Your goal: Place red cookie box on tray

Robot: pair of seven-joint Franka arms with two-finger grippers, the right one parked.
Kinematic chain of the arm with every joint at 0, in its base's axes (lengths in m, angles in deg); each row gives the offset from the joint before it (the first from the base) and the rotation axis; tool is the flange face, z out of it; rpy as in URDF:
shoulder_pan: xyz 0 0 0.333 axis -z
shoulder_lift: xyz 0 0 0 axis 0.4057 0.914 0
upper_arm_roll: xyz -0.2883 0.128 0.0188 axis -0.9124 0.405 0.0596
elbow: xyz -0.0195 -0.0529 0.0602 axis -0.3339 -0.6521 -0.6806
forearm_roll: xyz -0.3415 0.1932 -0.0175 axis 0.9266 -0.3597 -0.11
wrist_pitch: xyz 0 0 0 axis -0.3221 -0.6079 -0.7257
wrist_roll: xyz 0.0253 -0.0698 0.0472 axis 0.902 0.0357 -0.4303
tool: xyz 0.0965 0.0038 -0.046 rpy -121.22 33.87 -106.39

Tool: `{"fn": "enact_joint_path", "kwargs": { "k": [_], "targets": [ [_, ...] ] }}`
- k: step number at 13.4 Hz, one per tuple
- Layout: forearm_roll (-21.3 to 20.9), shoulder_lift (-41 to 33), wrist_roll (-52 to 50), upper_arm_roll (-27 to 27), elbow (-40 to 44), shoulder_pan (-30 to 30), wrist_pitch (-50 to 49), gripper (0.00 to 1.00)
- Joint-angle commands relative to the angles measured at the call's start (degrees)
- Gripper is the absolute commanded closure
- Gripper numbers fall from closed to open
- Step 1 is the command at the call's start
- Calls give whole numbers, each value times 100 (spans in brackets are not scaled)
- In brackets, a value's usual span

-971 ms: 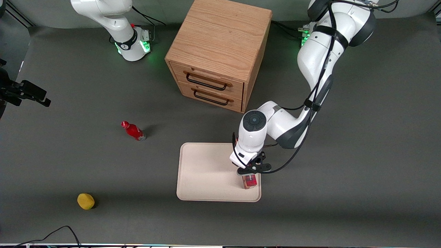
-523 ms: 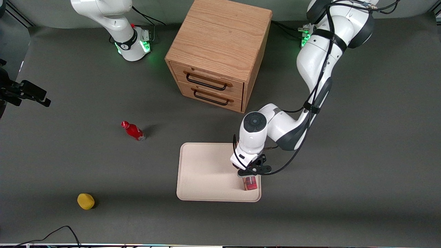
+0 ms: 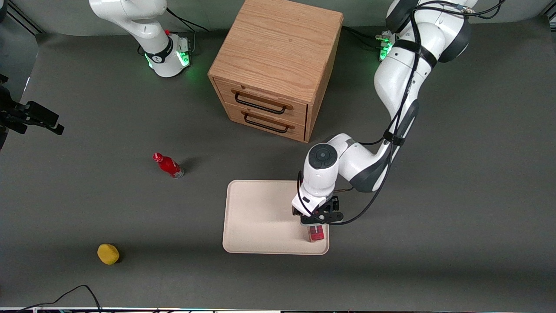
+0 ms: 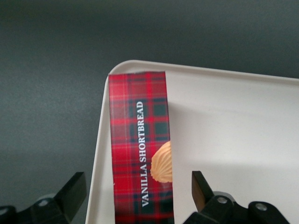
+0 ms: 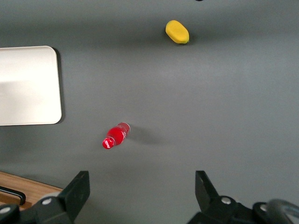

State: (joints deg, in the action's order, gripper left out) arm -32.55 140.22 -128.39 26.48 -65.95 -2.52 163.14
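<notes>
Red cookie box (image 4: 140, 154) lying flat in tray (image 4: 233, 121), along its rim at the five o'clock corner. Pincer (image 4: 135, 196) spread wide above, clear of it.

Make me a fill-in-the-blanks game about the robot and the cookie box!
1. The red cookie box lies on the ____.
2. The words on the box say "Vanilla ____".
3. The gripper sits above the box with its jaws ____, not touching the box's sides.
4. The small red bottle stands on the table, ____ the tray.

Missing words: tray; Shortbread; open; off
</notes>
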Motion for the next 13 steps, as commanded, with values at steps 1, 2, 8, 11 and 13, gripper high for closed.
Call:
{"fn": "enact_joint_path", "kwargs": {
  "k": [1, 2, 8, 11, 13],
  "targets": [
    [-13, -81, 60, 51, 119, 65, -230, 0],
    [65, -117, 68, 42, 162, 56, -379, 0],
    [716, -819, 743, -343, 207, -435, -1845, 0],
    [831, -1442, 1131, -502, 198, -656, -2830, 0],
    [1083, -1829, 1639, -502, 171, -874, -3279, 0]
  ]
}}
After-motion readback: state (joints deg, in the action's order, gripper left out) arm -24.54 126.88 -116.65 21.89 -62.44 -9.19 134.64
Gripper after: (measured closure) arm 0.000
